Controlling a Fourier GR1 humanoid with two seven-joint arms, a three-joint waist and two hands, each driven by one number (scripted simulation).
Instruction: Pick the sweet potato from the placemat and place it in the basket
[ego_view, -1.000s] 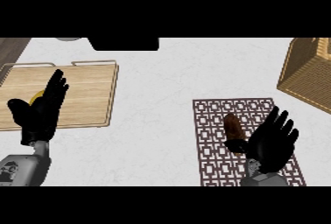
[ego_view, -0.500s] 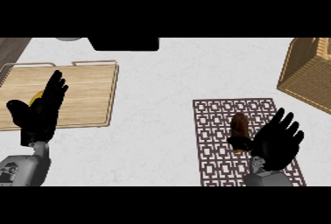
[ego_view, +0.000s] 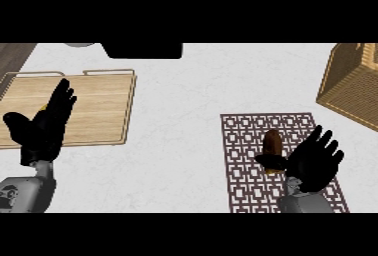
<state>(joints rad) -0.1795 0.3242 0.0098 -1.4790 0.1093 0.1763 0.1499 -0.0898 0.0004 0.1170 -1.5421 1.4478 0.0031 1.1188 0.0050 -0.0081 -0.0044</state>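
Note:
A brown sweet potato (ego_view: 272, 143) lies lengthwise on the patterned placemat (ego_view: 247, 125) at the right of the counter. My right hand (ego_view: 314, 162) hovers over the mat just right of the potato, fingers straight and spread, thumb reaching across the potato's near end. Its fingers are not curled round anything. The woven basket (ego_view: 352, 85) stands at the far right, partly cut off by the view's edge. My left hand (ego_view: 44, 125) rests open at the left, fingers up, over the wooden board.
A wooden cutting board (ego_view: 96, 107) with metal handles lies at the left; something yellow peeks out beside my left hand. A dark object (ego_view: 142, 50) sits at the counter's back edge. White counter lies between board and mat.
My right hand has shifted slightly right. The left hand has moved slightly left.

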